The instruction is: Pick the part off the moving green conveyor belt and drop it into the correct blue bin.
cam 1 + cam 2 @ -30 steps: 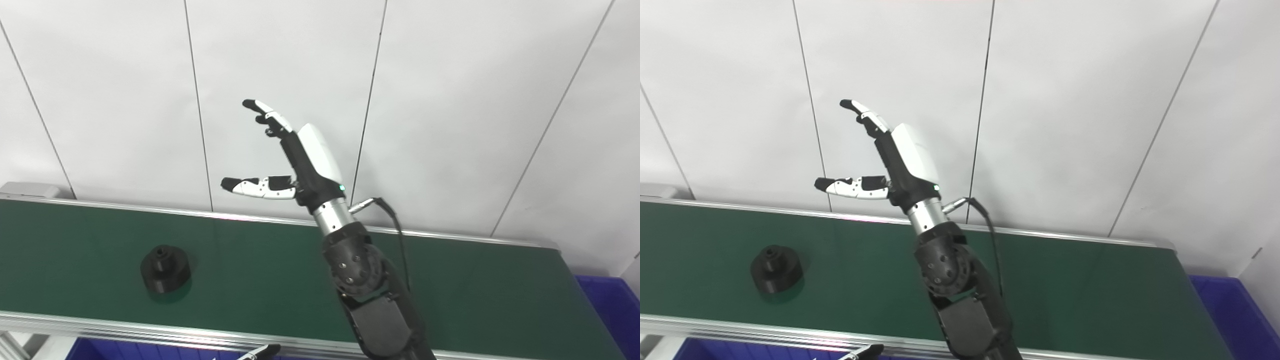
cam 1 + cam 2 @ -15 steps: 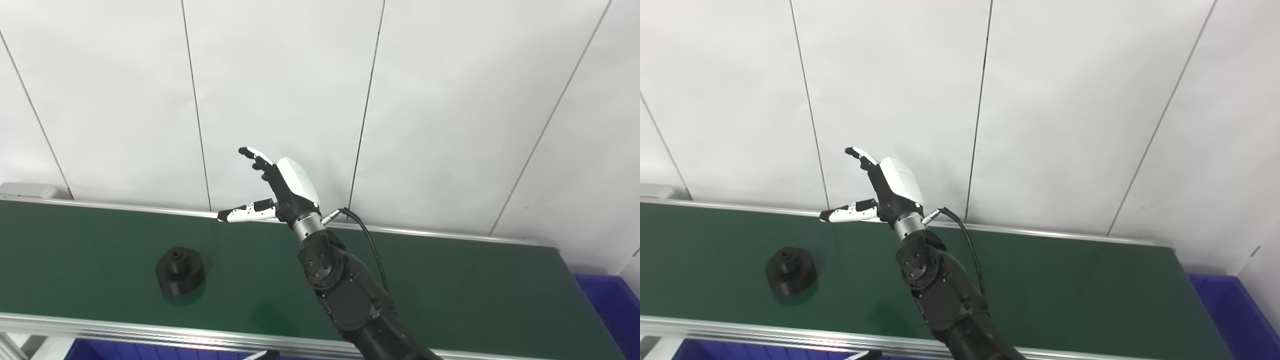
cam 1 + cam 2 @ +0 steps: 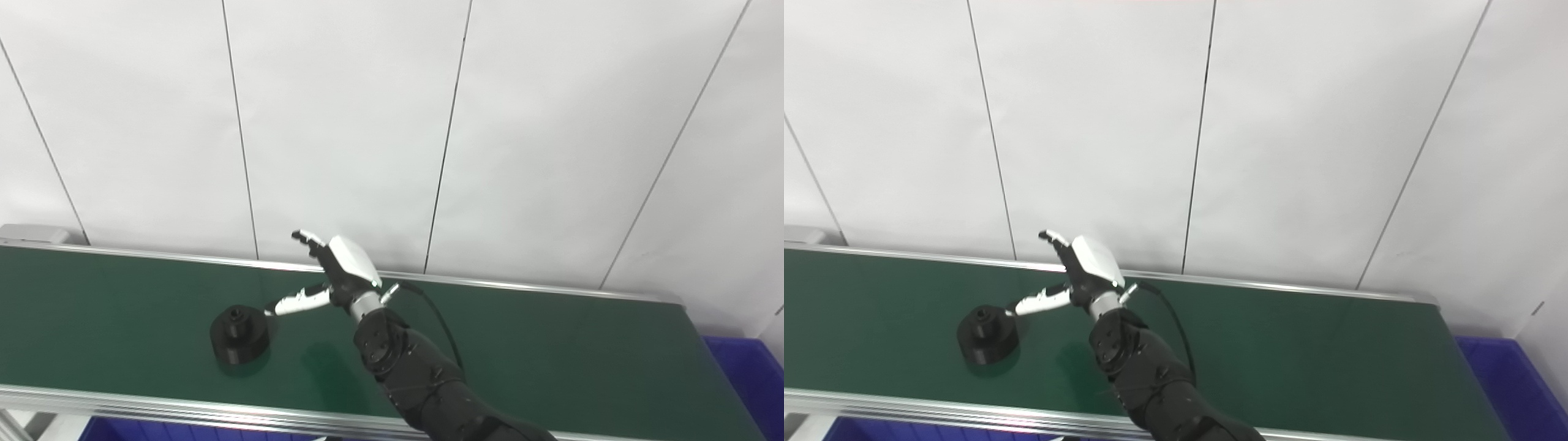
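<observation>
— Where's the part?
— The black part (image 3: 238, 335) rides the green belt (image 3: 551, 355) left of its centre; my right hand (image 3: 334, 275) hovers beside it, fingers spread, empty.
— Next?
— Reaching step: lower, close around it (timing matters, I judge)

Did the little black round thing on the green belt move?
Yes. The black part has ridden rightward along the conveyor belt, nearer the wall seam behind the right hand.
</observation>
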Tool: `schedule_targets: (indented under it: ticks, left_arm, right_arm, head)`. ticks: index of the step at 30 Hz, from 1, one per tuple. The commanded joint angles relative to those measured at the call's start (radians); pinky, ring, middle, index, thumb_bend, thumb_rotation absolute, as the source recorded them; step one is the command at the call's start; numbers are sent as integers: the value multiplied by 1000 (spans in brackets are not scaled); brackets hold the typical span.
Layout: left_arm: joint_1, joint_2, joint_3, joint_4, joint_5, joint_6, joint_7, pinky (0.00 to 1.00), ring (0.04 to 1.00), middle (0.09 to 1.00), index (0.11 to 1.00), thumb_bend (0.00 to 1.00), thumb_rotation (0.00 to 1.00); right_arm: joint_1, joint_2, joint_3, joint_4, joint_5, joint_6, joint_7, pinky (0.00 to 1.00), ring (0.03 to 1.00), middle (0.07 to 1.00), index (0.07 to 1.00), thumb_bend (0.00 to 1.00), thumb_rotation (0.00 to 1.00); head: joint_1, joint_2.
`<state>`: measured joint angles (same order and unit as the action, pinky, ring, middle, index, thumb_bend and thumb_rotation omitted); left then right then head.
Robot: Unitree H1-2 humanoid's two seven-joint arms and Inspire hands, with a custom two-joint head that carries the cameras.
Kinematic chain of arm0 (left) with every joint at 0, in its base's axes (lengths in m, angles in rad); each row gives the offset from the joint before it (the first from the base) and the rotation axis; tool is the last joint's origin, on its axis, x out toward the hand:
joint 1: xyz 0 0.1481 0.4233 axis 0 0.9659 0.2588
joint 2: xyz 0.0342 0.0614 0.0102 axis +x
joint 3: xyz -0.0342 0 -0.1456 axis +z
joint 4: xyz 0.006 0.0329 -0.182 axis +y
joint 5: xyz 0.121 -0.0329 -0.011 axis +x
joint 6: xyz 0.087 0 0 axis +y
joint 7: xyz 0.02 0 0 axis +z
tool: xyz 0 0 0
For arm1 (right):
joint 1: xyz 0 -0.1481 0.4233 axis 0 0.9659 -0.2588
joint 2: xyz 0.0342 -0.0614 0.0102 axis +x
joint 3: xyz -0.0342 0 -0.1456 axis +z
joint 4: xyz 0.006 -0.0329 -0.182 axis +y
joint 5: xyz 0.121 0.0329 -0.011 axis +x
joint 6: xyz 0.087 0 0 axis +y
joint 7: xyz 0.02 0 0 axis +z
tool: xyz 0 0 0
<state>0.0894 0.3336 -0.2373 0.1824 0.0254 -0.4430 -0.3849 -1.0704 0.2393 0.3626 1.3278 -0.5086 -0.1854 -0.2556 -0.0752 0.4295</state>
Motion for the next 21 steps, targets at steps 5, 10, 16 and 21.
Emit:
schedule_targets:
  ticks: [5,10,16,21]
  left_arm:
    - [7,14,8,-49,-8,-27,9,852,917,944,920,579,557]
    - [14,19,9,-61,-7,-27,9,856,919,942,919,579,554]
    - [22,20,13,-62,-17,-27,0,851,917,941,916,586,549]
    - [37,30,10,-73,-5,-27,3,848,913,935,913,585,561]
  right_arm:
    - [-46,22,13,21,11,-17,-25,795,876,918,911,1000,386]
    - [-41,35,29,34,7,-3,-29,780,869,913,905,1000,364]
    - [-20,45,67,48,-13,-11,-37,777,862,910,904,1000,342]
    - [8,64,105,68,-33,9,-50,763,842,886,891,1000,343]
  head:
    - [4,4]
    - [6,7]
    - [9,10]
    - [12,16]
